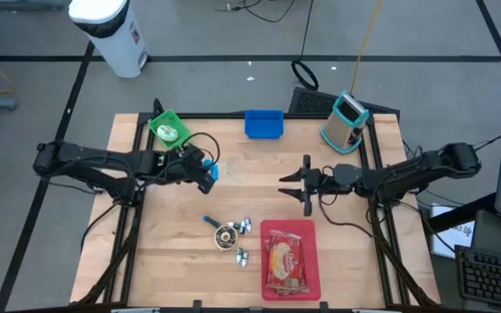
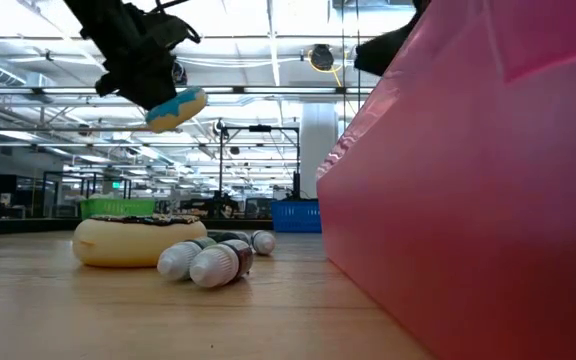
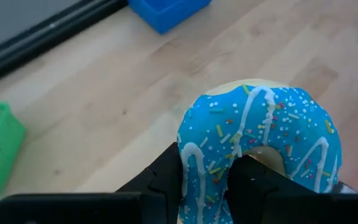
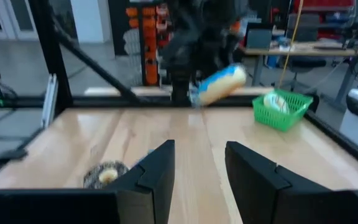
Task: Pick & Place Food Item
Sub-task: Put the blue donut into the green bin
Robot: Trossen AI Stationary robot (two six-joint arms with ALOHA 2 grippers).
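Observation:
A blue-iced donut with sprinkles [image 3: 260,130] hangs above the table in my left gripper [image 1: 205,171], which is shut on it over the table's left middle. In the low view the donut [image 2: 176,108] is tilted, well clear of the wood. My right gripper [image 1: 290,183] stands open over the table's right middle, pointing level toward the left arm, with nothing between its fingers. A chocolate-topped donut [image 1: 226,235] lies flat on the table near the front. A red tray [image 1: 307,230] at the near right holds a packaged snack [image 1: 285,261]. My left gripper pinches the donut's ring [image 3: 205,163] on the side nearest the wrist. One finger [image 3: 253,180] is in the donut's hole and the other [image 3: 163,177] is outside the ring. The fingers slant down from the table's left. The donut is lifted clear and tilted.
A green basket [image 1: 168,129] with something pale in it and a blue bin [image 1: 264,123] stand at the table's far edge. A few small bottles [image 1: 243,228] lie beside the chocolate donut. A grey-and-teal device [image 1: 346,120] stands at the far right corner.

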